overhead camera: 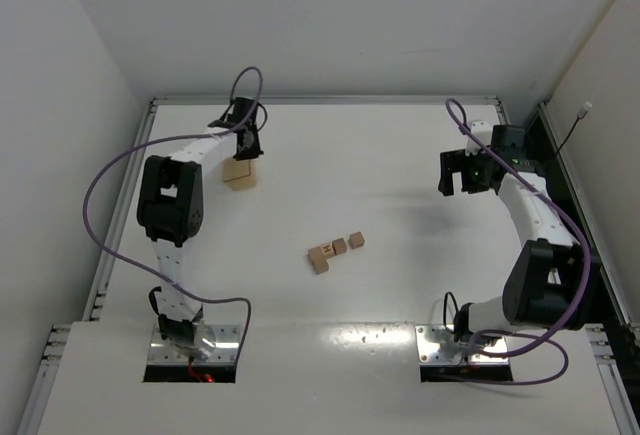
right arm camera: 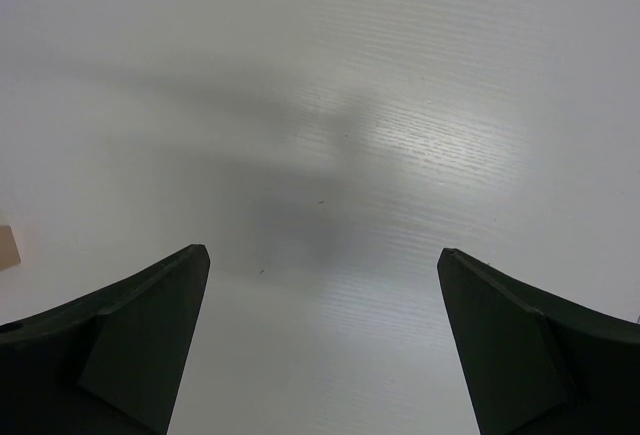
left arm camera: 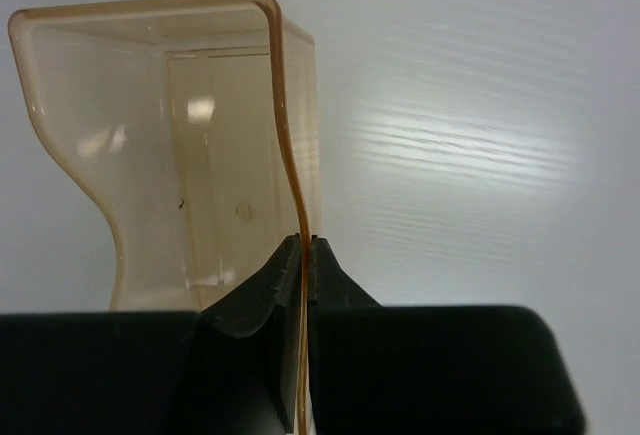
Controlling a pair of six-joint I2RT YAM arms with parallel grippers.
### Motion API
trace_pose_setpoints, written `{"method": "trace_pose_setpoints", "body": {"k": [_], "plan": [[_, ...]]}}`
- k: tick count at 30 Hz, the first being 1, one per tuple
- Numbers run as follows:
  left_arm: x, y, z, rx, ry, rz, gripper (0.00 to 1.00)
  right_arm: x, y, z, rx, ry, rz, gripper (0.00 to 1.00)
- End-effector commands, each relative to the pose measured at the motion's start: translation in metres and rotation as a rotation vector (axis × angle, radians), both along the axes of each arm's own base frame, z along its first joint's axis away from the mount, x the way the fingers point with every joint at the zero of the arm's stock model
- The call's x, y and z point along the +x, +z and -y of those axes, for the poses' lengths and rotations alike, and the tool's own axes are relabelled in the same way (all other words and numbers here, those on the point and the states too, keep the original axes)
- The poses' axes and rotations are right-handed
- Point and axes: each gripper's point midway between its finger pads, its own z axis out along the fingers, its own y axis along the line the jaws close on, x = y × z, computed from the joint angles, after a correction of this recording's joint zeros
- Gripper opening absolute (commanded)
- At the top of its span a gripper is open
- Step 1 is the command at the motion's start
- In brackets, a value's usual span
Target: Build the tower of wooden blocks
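White bench (overhead camera: pixel 400 155) and plain white walls close in the whole scene, with both arms reaching out toward the far half. The left gripper (left arm camera: pixel 303 255) is clamped shut on the thin side wall of a translucent amber container (left arm camera: pixel 200 155). In the left wrist view its two black fingers meet on either side of that wall, with the plastic sheet running up between them. Seen from above, the left gripper (overhead camera: pixel 243 145) sits at the far left of the bench, directly over the container (overhead camera: pixel 240 173), which shows there as a small tan box touching the bench. A purple cable (overhead camera: pixel 100 180) loops out from the left arm. The right gripper (right arm camera: pixel 322 252) is spread wide, its two dark fingers far apart at the bottom corners of the right wrist view, with only bare, shadowed bench between them. In the top view the right gripper (overhead camera: pixel 462 170) hangs over the far right side, holding nothing. The wood blocks (overhead camera: pixel 335 250) lie in a loose cluster near the middle of the bench, well apart from both grippers. Four of them run in a short slanted row, with another just beside the row's left end, on its near side. All of them appear to rest flat on the bench in a single layer.
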Motion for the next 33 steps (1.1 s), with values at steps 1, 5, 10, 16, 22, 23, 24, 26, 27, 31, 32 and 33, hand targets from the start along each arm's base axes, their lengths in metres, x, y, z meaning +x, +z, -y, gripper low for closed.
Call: {"method": "trace_pose_setpoints", "body": {"k": [1,5,10,16,22,23,24,26,27,31,32,33], "plan": [[-0.005,-0.010,-0.046,0.033,0.215,-0.046,0.00,0.006,0.011,-0.004,0.014,-0.004,0.049,0.96],[-0.002,-0.017,-0.080,0.069,0.240,-0.062,0.00,0.004,0.004,-0.004,0.017,-0.004,0.031,0.96],[0.007,-0.031,-0.115,0.100,0.155,-0.110,0.00,0.004,0.005,-0.006,0.024,0.002,0.032,0.96],[0.029,-0.037,-0.157,0.197,0.070,-0.165,0.00,0.007,0.002,-0.005,0.025,0.002,0.023,0.96],[0.030,-0.037,-0.191,0.279,0.017,-0.188,0.00,0.007,0.002,-0.007,0.032,0.008,0.025,0.96],[0.029,-0.037,-0.197,0.286,0.016,-0.192,0.00,0.004,-0.001,-0.007,0.034,0.007,0.016,0.96],[0.032,-0.033,-0.198,0.295,0.007,-0.184,0.00,0.004,-0.001,-0.007,0.034,0.007,0.016,0.96],[0.029,-0.038,-0.208,0.299,0.014,-0.198,0.00,0.006,-0.003,-0.007,0.040,0.000,0.014,0.96],[0.031,-0.041,-0.209,0.304,0.006,-0.201,0.00,0.006,-0.003,-0.007,0.040,0.000,0.014,0.96],[0.028,-0.045,-0.210,0.283,0.001,-0.209,0.35,0.006,-0.003,-0.009,0.047,0.006,0.015,0.96],[0.024,-0.051,-0.208,0.273,-0.007,-0.224,0.42,0.006,-0.003,-0.009,0.047,0.006,0.015,0.96],[0.025,-0.042,-0.208,0.276,-0.004,-0.202,0.60,0.006,-0.003,-0.009,0.047,0.006,0.015,0.96]]}}
